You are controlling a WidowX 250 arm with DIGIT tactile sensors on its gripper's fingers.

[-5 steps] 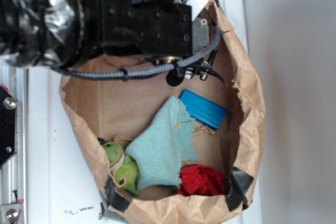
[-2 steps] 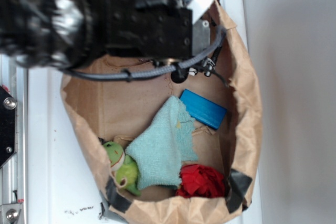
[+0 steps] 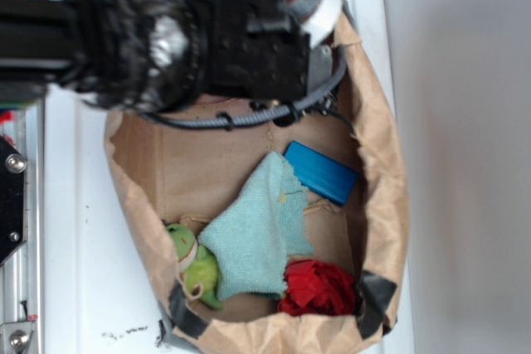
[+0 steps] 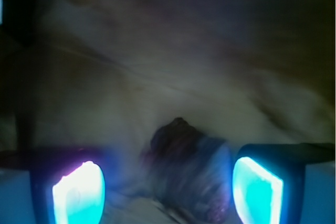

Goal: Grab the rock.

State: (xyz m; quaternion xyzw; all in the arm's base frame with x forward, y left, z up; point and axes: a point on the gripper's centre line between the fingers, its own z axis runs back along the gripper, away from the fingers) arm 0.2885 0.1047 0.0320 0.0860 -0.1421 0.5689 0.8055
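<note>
- Overhead, the black arm [image 3: 166,39] is seen across the top of a brown paper bag [image 3: 390,205] lying on the white table [image 3: 83,271].
- On the bag floor are found a blue block [image 3: 322,172], a light teal cloth [image 3: 257,234], a green plush frog [image 3: 195,267] and a red fabric ball [image 3: 319,286].
- From the wrist view, the claw [image 4: 168,187] is held open, its two pads glowing cyan at left and right.
- The rock [image 4: 186,174], dark and blurred, is seen between the pads, nearer the right one; contact cannot be judged.
- The rock is hidden under the arm overhead.
</note>
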